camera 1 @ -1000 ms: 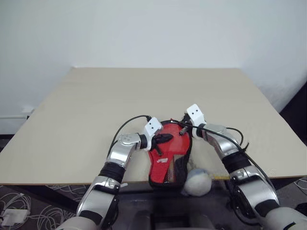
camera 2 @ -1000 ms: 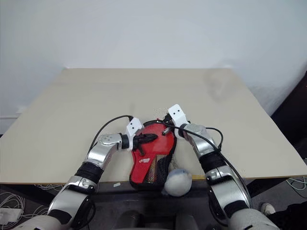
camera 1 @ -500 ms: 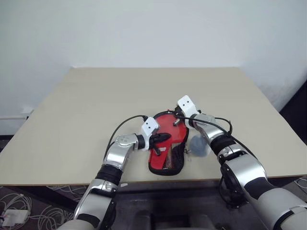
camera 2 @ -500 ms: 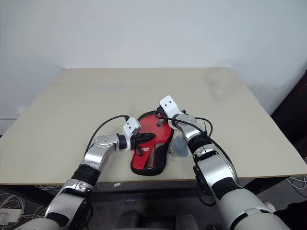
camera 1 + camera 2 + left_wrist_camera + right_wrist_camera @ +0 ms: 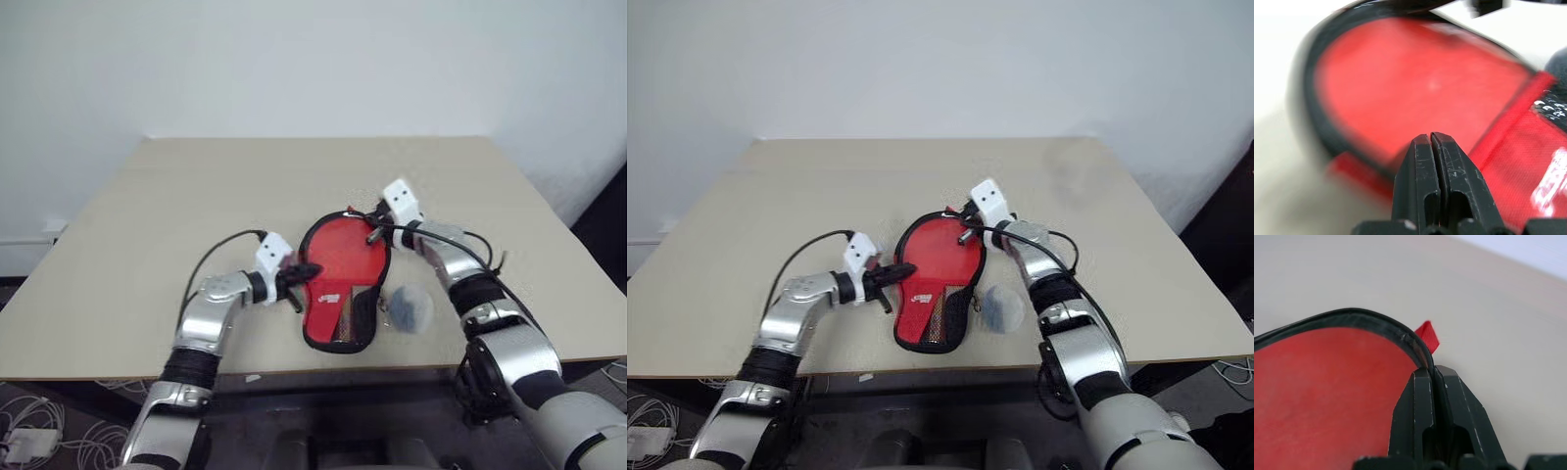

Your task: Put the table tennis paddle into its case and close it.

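Case (image 5: 338,284) lies on the table (image 5: 147,215) near the front edge, red side up, round end away from the robot. Right gripper (image 5: 1431,372) fingers pressed together, pinching the black zipper rim at the far round end beside a small red tab (image 5: 1427,335). Left gripper (image 5: 1430,139) fingers pressed together, holding nothing, tips at the case's left edge. Grey bag (image 5: 409,308) just right of the case. Can't tell where the paddle is.

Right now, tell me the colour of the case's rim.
Black, on the case; right wrist view.

Lab-like test space, bare beige table (image 5: 196,196) against plain white wall (image 5: 294,59), loose cables on floor (image 5: 29,431)
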Available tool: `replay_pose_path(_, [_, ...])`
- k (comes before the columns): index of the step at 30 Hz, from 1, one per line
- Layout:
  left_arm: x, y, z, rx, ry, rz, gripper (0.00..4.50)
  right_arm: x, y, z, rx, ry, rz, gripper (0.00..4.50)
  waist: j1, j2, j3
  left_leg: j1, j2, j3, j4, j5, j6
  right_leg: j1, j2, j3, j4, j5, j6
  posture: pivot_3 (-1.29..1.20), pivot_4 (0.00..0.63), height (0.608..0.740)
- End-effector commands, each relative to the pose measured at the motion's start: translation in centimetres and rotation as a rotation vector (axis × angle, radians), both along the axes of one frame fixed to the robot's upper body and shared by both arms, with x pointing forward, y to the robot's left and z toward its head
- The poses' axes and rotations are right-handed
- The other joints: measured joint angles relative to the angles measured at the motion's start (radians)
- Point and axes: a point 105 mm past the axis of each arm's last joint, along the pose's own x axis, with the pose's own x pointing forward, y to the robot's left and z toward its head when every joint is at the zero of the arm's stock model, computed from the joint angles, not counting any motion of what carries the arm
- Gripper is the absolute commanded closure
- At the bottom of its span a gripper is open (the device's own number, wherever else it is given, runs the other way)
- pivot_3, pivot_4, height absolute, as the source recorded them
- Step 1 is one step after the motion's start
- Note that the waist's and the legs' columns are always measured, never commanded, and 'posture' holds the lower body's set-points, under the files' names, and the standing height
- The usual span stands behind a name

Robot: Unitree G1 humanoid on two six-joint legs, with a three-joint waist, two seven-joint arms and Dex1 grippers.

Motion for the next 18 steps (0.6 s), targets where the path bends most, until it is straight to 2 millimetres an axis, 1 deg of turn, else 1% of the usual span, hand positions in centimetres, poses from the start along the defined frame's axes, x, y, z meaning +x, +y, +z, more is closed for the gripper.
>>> replay_pose_path(1, [-0.3, 2.8, 3.6, -0.047, -0.085, 0.082, 4.5, -2.0, -0.4, 4.1, 0.087, -0.05, 0.092, 4.46, 0.0, 0.0, 0.0, 0.0, 0.0, 0.0, 0.0, 0.0, 0.0, 0.0, 0.0, 0.0, 0.0, 0.0, 0.0, 0.0, 0.0, 0.74])
replay_pose_path(3, [-1.0, 5.0, 4.3, -0.055, -0.089, 0.143, 4.5, -3.5, -0.9, 4.2, 0.08, -0.028, 0.142, 4.46, 0.0, 0.0, 0.0, 0.0, 0.0, 0.0, 0.0, 0.0, 0.0, 0.0, 0.0, 0.0, 0.0, 0.0, 0.0, 0.0, 0.0, 0.74])
replay_pose_path(4, [-1.4, 5.7, 4.5, -0.06, -0.088, 0.164, 4.5, -4.0, -1.1, 4.0, 0.072, -0.013, 0.152, 4.46, -0.001, 0.0, 0.0, 0.0, 0.0, 0.0, 0.0, 0.0, 0.0, 0.0, 0.0, 0.0, 0.0, 0.0, 0.0, 0.0, 0.0, 0.74])
replay_pose_path(7, [-2.4, 7.0, 4.8, -0.079, -0.072, 0.207, 4.5, -4.7, -1.2, 2.9, 0.041, 0.036, 0.166, 4.46, -0.001, 0.0, 0.0, 0.001, 0.001, 0.001, -0.001, 0.0, 0.0, -0.001, 0.0, 0.0, 0.0, 0.0, 0.0, 0.0, 0.0, 0.74])
replay_pose_path(8, [-2.6, 7.3, 4.7, -0.083, -0.068, 0.224, 4.5, -4.7, -1.1, 2.4, 0.031, 0.054, 0.166, 4.25, 0.0, 0.0, 0.0, 0.001, 0.001, 0.002, -0.001, 0.0, 0.0, -0.001, 0.0, 0.0, 0.0, 0.0, 0.0, 0.0, 0.0, 0.74])
replay_pose_path(11, [-3.1, 7.9, 4.4, -0.098, -0.054, 0.261, 4.5, -4.7, 0.0, 0.9, -0.002, 0.092, 0.194, 3.5, 0.0, 0.0, 0.0, 0.002, 0.001, 0.002, -0.001, 0.0, 0.0, 0.0, 0.0, 0.0, 0.0, 0.0, -0.001, 0.0, 0.0, 0.74])
replay_pose_path(12, [-3.3, 7.9, 4.3, -0.107, -0.05, 0.269, 4.5, -4.6, 0.4, 0.4, -0.007, 0.1, 0.198, 3.1, 0.0, 0.0, 0.0, 0.001, 0.001, 0.002, -0.001, 0.0, 0.0, -0.001, 0.0, 0.0, 0.0, 0.0, 0.0, 0.0, 0.0, 0.74])
replay_pose_path(13, [-3.3, 8.0, 4.2, -0.109, -0.047, 0.277, 4.5, -4.5, 0.8, 0.2, -0.011, 0.101, 0.199, 2.8, 0.0, 0.0, 0.0, 0.001, 0.001, 0.002, -0.001, 0.0, 0.0, -0.001, 0.0, 0.0, 0.0, 0.0, 0.0, 0.0, 0.0, 0.74])
replay_pose_path(15, [-3.4, 8.1, 4.1, -0.102, -0.045, 0.286, 4.5, -4.0, 1.3, 0.1, -0.028, 0.08, 0.181, 2.03, 0.0, 0.0, 0.0, 0.001, 0.001, 0.002, -0.001, 0.0, 0.0, -0.001, 0.0, 0.0, 0.0, 0.0, -0.001, 0.0, 0.0, 0.74])
replay_pose_path(18, [-3.6, 8.7, 4.4, -0.083, -0.051, 0.299, 4.5, -3.2, 1.3, 1.0, 0.007, 0.047, 0.137, 0.89, 0.004, 0.0, 0.0, 0.001, 0.0, 0.002, -0.001, 0.0, 0.0, 0.0, 0.0, 0.0, 0.0, 0.0, -0.001, 0.0, 0.0, 0.74])
